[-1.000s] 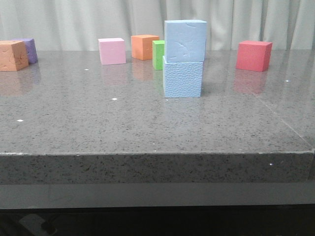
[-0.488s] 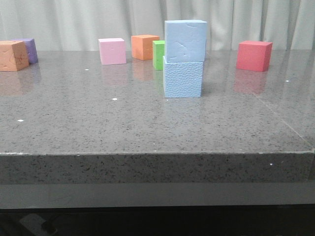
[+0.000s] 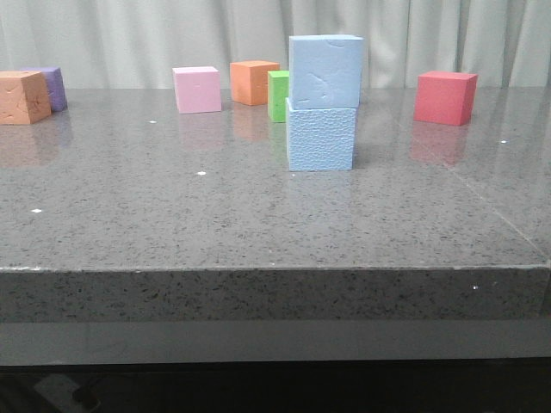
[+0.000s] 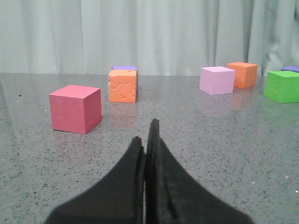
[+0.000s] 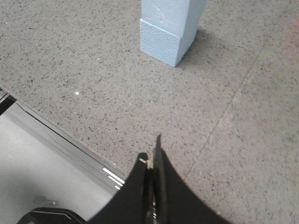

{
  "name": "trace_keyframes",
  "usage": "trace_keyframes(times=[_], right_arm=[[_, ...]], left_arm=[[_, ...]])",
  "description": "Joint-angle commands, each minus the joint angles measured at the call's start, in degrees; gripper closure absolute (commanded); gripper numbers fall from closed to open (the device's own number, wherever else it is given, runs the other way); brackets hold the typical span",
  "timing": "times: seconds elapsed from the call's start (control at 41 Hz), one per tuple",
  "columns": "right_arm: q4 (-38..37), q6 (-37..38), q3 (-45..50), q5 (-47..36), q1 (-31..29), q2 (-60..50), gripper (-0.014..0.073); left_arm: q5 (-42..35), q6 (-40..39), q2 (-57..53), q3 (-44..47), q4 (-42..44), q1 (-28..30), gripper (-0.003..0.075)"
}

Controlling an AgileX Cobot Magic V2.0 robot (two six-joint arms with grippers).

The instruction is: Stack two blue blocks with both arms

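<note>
Sitting just right of the middle of the front view: two blue blocks, one on top of the other. Resting on the lower blue block [image 3: 320,135], with its bumpy front face, and poking out a little past it on the right: the upper blue block [image 3: 325,70]. Standing on the gray stone table [image 3: 215,224], with nothing touching either one.

Showing in the upper middle of the right wrist view: the same stack, with the lower blue block [image 5: 161,43] seen at a corner and the upper blue block [image 5: 168,11] cut off by the top edge. Hanging low in the middle of that view, well apart from the stack: the right gripper [image 5: 153,161], pressed closed with black fingers together and nothing between them.

Hanging at the bottom middle of the left wrist view: the left gripper [image 4: 147,144], also pressed closed and holding nothing.

Sitting around the table in the front view: an orange cube [image 3: 21,96] and a purple cube [image 3: 52,88] at the far left, a pink cube [image 3: 196,89] and a second orange cube [image 3: 253,83] toward the upper middle, a green cube [image 3: 277,95] peeking out just behind the stack, and a red cube [image 3: 444,97] at the upper right. Hanging behind everything: a pale curtain [image 3: 129,34].
</note>
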Motion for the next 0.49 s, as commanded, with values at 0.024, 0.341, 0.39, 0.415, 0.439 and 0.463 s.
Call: trace_keyframes(times=[0.024,0.341,0.39,0.415,0.439,0.463], right_arm=[[0.1,-0.6,1.3,-5.6,-4.1,-5.0,0.0661],[0.1,-0.6,17.9,-26.0,-18.1,-22.5,0.0661],[0.1,-0.6,21.9,-29.2,-20.2,-25.8,0.0661],[0.1,-0.6,23.4,-30.3,-21.2,-27.4,0.0661],[0.1,-0.6,24.8,-31.3,-21.9,-28.7,0.0661],[0.1,-0.6,26.7,-32.6,-22.5,-30.0,0.0661]], left_arm=[[-4.7,-0.1,-1.0,0.1,-0.3,-0.1,0.0741],[-4.7,-0.1,-1.0,0.1,-0.3,-0.1,0.0741],[-4.7,-0.1,-1.0,0.1,-0.3,-0.1,0.0741],[-4.7,-0.1,-1.0,0.1,-0.3,-0.1,0.0741],[-4.7,-0.1,-1.0,0.1,-0.3,-0.1,0.0741],[-4.7,-0.1,-1.0,0.1,-0.3,-0.1,0.0741]])
